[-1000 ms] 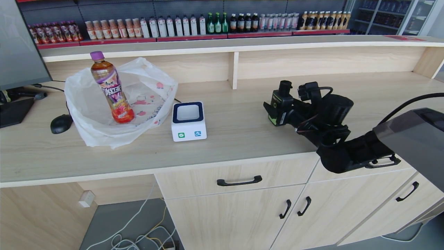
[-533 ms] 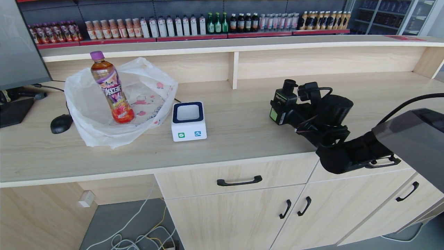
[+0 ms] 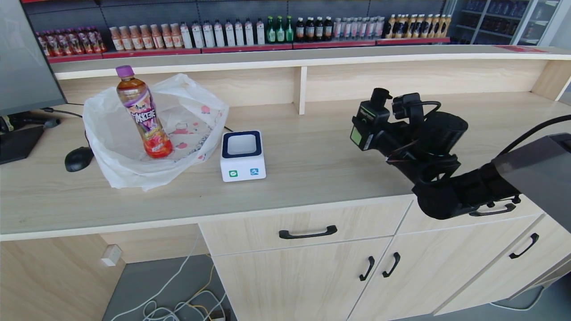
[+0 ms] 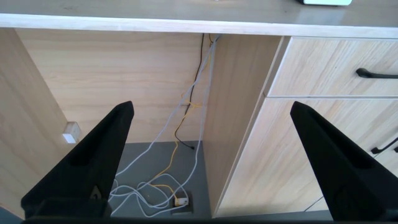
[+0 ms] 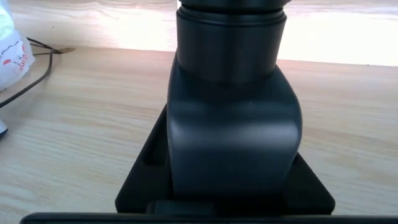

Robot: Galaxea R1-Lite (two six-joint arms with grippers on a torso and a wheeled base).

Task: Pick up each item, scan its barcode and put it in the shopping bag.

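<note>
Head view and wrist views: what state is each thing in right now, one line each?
White plastic shopping bag: open, lying on the light wooden counter.
Purple-capped plastic bottle of red tea: standing in the bag, cap on.
White box scanner with dark blue rim: window up, nothing over it.
Wooden drawer with black handle: shut.
Left end effector: open, empty, at about counter height.
Right end effector: above the counter, right of the scanner.

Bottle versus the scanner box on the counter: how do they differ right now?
The bottle is tall, amber with a purple cap, leaning slightly; the scanner is a squat white cube with a dark-framed top. The bottle stands inside the shopping bag; the scanner sits on the bare counter beside it. Both rest untouched.
</note>
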